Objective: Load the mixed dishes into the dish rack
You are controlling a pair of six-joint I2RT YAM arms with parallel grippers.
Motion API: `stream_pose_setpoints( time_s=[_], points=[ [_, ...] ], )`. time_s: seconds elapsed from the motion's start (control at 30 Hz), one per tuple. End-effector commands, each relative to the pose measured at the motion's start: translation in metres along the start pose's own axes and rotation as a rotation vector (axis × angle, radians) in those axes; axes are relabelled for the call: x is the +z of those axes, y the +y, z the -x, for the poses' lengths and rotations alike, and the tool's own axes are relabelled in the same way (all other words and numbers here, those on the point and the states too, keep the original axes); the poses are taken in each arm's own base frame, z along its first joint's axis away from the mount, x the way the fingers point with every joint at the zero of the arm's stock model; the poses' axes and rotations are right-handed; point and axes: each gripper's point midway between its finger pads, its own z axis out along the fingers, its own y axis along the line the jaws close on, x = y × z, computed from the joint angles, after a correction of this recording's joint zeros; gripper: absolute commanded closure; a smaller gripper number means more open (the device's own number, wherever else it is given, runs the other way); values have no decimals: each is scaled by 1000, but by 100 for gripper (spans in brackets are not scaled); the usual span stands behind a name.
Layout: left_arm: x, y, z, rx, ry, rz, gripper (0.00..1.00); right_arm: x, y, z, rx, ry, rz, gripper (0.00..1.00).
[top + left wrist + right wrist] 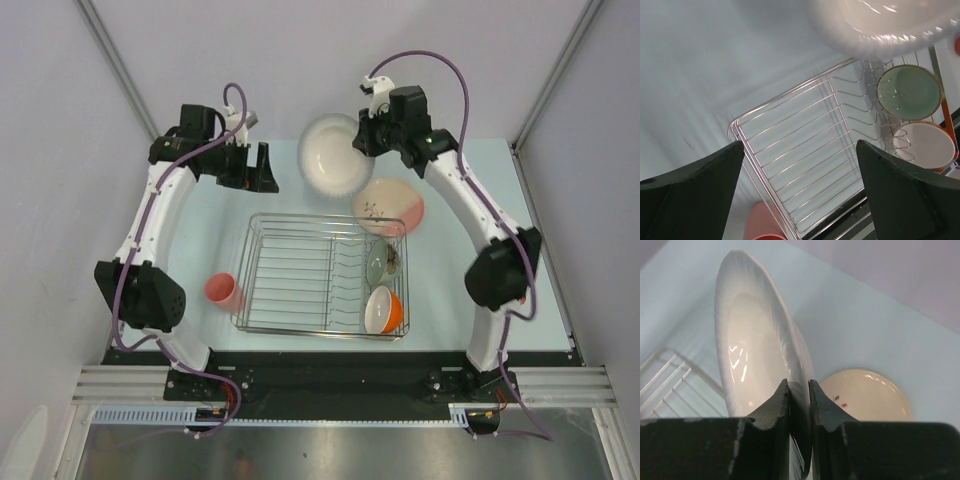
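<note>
Our right gripper [799, 386] has its fingers closed on the rim of a white plate [752, 355], which stands on edge in the air just beyond the far side of the dish rack [300, 275]. Our left gripper [800, 146] hangs wide open above the rack's far left corner. At the rack's right end sit the pale green bowl [382, 263] and, nearer, the orange bowl [383, 310]. A second plate [388, 207] lies at the far right corner. The coral cup [224, 292] stands left of the rack.
</note>
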Motion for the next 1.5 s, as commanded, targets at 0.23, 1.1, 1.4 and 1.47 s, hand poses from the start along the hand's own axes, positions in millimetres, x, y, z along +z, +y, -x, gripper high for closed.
stream_pose_setpoints(
  time_s=[0.23, 1.1, 1.4, 1.47],
  points=[
    [1, 7, -2, 32, -38, 38, 0, -157, 90, 39, -663, -362, 24, 100],
    [13, 14, -19, 13, -8, 43, 0, -140, 80, -3, -1193, -258, -142, 100],
    [15, 15, -21, 8, 0, 39, 0, -129, 78, -21, -1221, -230, -120, 100],
    [16, 14, -21, 7, 0, 36, 0, -126, 77, -24, -1222, -222, -114, 100]
  ],
)
